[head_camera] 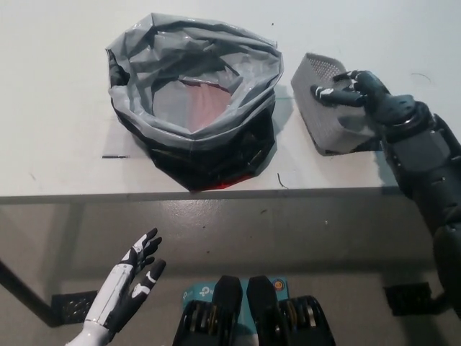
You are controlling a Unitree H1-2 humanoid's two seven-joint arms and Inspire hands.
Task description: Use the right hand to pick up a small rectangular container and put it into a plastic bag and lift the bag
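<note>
**Greys, Black and a Touch of Red**

The bag (194,101) is grey and glossy on its rolled-open inside, black on the outside below, with a red patch showing at its bottom and a thin red glint at its base. The container (323,108) is grey with a fine mesh pattern of small holes. The right hand (353,90) is black with small white marks on its fingers. The left hand (130,285) is white with black fingertips and black patches. The table (57,108) is off-white with a short dark line mark; its front edge is grey.
</note>
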